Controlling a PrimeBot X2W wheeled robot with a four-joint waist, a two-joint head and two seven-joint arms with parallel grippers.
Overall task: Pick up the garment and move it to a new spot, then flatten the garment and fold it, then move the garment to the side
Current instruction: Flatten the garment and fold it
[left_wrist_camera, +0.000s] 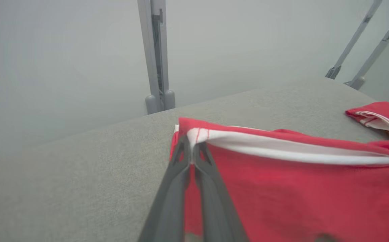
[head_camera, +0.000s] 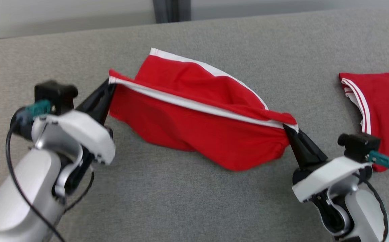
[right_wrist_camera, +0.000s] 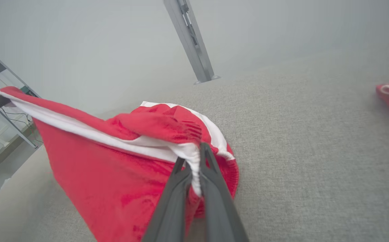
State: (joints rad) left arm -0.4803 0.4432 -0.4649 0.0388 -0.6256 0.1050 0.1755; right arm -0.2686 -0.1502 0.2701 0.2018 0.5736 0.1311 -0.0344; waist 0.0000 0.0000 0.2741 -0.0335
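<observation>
— Where is the garment (head_camera: pixel 194 127)?
— In the middle of the frame, strung between the two arms. Its white-banded edge is pulled into a line running from centre left down to centre right. The red cloth sags below that line, and its far part lies on the grey desk (head_camera: pixel 214 201).
— And the pincers?
— The left pincer (head_camera: pixel 109 86) is clenched on the band's left end, and the right pincer (head_camera: pixel 288 129) is clenched on its right end.
— Anything else?
— A second red garment (head_camera: pixel 383 101) with white stripes lies at the right edge, apart from the first.
</observation>
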